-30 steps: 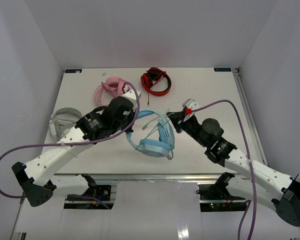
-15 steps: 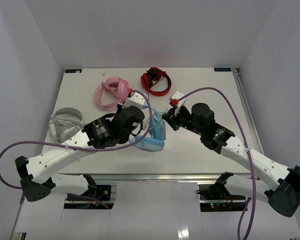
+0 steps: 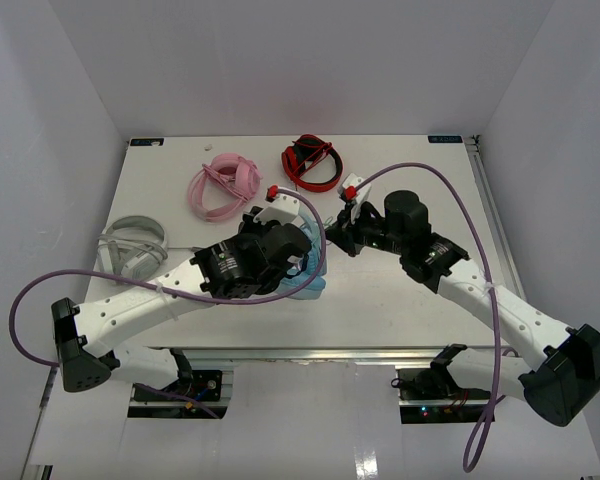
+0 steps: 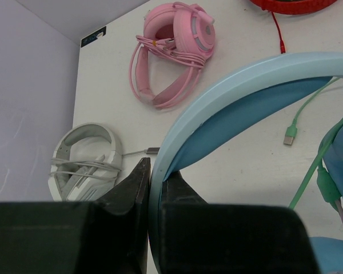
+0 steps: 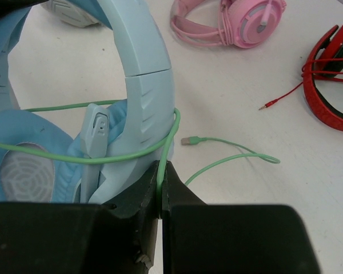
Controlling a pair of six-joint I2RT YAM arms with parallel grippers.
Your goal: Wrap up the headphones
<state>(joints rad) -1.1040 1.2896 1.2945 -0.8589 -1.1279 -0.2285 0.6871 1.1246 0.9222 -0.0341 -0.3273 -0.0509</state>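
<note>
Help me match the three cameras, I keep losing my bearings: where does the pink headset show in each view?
Top external: the pink headset lies upper left of centre, toward the table's far edge.
Left wrist: top centre.
Right wrist: along the top edge, right of centre.
Shared landmark: the red headset, to the pink one's right in every view.

Headsets on the bench [image 3: 420,170]: four.
- Light blue headphones [image 4: 246,91]: one.
- Pink headset [image 3: 223,186]: one.
- Red headset [image 3: 312,163]: one.
- Grey-white headset [image 3: 130,245]: one.

Green cable [image 4: 326,185]: one, with one plug [image 4: 290,138] at its free end.

Arms: two, the left arm [image 3: 140,300] and the right arm [image 3: 480,295].

End effectors: two, the left end effector [image 4: 155,171] and the right end effector [image 5: 162,171], with two fingers each.

Purple cables [image 3: 18,320]: two, one per arm.
</note>
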